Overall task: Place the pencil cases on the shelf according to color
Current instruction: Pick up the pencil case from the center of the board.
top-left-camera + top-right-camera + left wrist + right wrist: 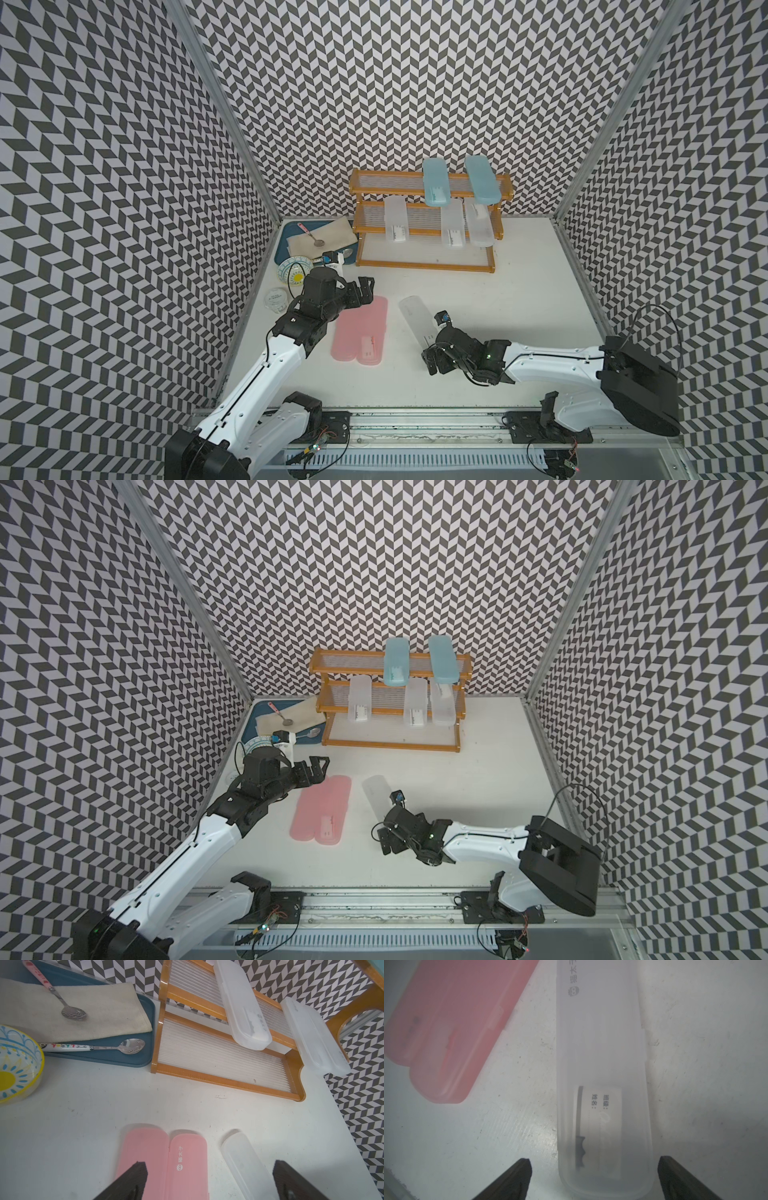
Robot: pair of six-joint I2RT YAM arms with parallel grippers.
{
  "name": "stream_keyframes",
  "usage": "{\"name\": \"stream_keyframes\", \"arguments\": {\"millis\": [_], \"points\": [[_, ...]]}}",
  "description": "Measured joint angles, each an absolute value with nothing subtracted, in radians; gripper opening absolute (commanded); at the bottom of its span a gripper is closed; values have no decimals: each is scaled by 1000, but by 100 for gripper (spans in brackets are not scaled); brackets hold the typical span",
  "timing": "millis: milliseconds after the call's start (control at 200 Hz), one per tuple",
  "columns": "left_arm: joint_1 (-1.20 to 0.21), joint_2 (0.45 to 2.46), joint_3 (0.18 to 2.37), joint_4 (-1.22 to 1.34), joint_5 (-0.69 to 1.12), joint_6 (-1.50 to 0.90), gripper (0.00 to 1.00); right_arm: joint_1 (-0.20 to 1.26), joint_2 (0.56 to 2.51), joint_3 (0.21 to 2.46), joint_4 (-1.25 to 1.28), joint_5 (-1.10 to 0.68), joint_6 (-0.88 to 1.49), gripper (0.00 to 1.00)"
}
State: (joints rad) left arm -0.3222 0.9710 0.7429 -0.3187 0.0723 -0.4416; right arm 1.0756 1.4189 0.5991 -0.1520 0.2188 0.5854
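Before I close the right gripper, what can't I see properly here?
- Top views: the right gripper and its wrist hide the near end of the loose white case.
- Top views: a blue case covers the far end of one shelved white case.
- Left wrist view: the edge cuts off the bowl.

Both top views high over near edge, looking down on whole desk (519, 299); wrist cams close, low, both catching the frosted case (600, 1053).
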Motion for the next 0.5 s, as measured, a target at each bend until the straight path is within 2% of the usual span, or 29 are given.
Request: {"name": "stream_keyframes", "arguments": {"millis": [205,501], "points": [[-291,975,743,-319,114,-427,100,1095,1467,599,-152,260,586,100],[-271,975,743,-317,159,-416,100,1148,1514,599,-119,373,637,90]]}}
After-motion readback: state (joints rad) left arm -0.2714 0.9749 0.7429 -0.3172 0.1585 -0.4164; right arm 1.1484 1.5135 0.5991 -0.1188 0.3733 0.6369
